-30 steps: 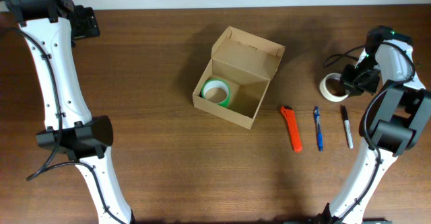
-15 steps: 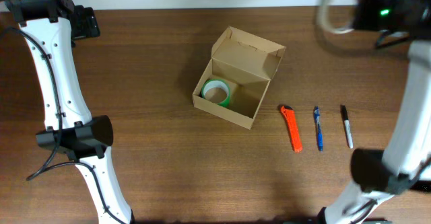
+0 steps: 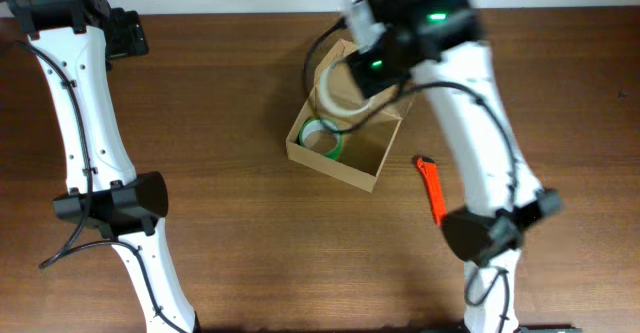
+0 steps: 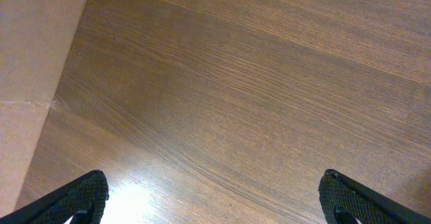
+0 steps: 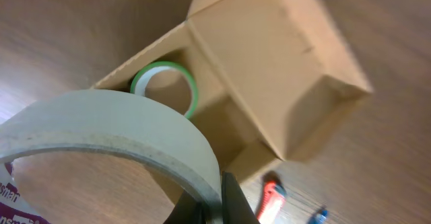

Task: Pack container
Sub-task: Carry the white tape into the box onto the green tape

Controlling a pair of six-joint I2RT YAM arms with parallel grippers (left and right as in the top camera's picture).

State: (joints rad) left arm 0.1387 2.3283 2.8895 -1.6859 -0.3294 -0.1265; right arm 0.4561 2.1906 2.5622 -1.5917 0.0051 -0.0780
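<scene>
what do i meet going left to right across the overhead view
left arm → container → orange cutter; the right arm and its cream tape roll overlap the container, so they're left out

Evenly bright overhead; glare on the table (image 4: 141, 197) in left wrist view; right wrist view blurred.

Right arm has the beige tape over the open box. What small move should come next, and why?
Probably lower the right pincer a little, towards the bare floor beside the green roll. The beige tape is gripped and hangs above the box, not yet inside it, and the green roll fills only one end.
</scene>
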